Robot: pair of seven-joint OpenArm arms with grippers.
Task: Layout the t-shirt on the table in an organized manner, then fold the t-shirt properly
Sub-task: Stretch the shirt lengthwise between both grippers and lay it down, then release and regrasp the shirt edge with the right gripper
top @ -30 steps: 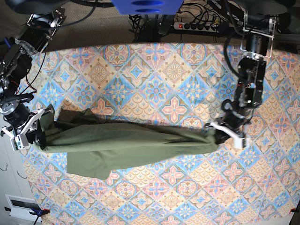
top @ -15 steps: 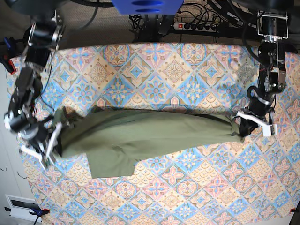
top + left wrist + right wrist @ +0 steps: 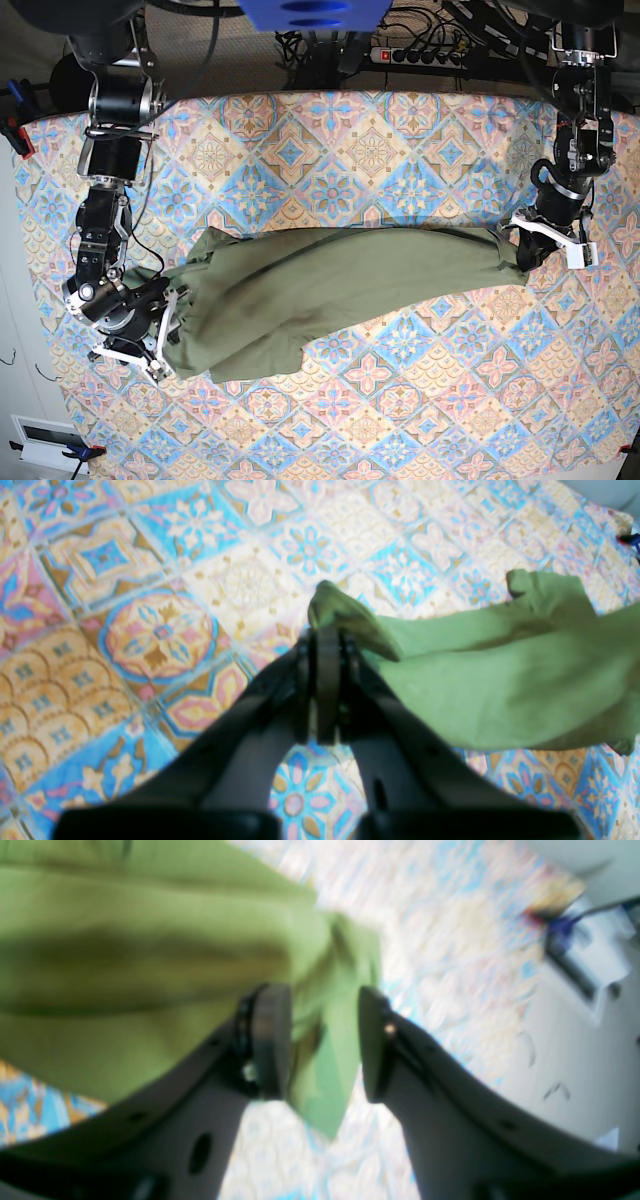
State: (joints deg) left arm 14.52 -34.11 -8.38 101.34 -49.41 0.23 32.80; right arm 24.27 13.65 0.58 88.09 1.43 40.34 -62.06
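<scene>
- Clearly the t-shirt is soft, light and limp; it sags into long wrinkles and will drape wherever it is let go, so it looks best taken by hems, shoulders or sleeve edges, a pinch at each end
- It lies stretched in a long bunched band across the middle of the table, not yet spread flat
- Left gripper has its jaws pressed tight together, pinching one end of the cloth, with a fold poking out past the tips
- Right gripper has its jaws parted, and a flap of the cloth hangs in the gap between them; whether the pads grip it I cannot tell
- The patterned tablecloth looks flat and smooth, with bare space on all sides of the shirt for spreading
- Behind the far edge sit a power strip and tangled cables, well apart from the shirt
</scene>
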